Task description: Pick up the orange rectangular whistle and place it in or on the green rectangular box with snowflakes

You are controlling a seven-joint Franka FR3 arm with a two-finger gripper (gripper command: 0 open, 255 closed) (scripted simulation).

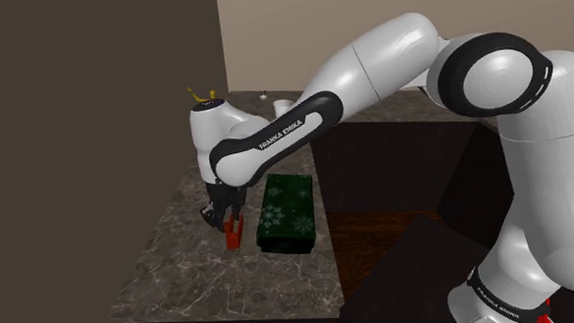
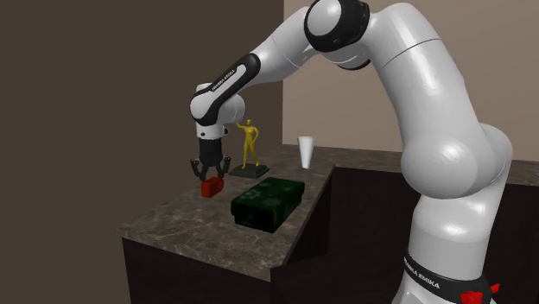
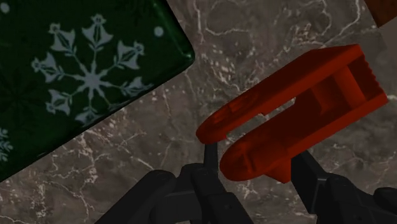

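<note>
The black gripper (image 1: 228, 224) at the end of the white arm points down just beside one long side of the dark green box with white snowflakes (image 1: 289, 212), which lies flat on the dark marbled countertop (image 1: 181, 277). Its two fingers are clamped on the red-orange rectangular whistle (image 3: 299, 102), which extends down from the fingertips, close to the box but apart from it; whether it touches the countertop cannot be told. Beyond the far end of the box, well apart from it, stand a yellow figurine (image 2: 250, 142) and a white cup (image 2: 306, 151).
</note>
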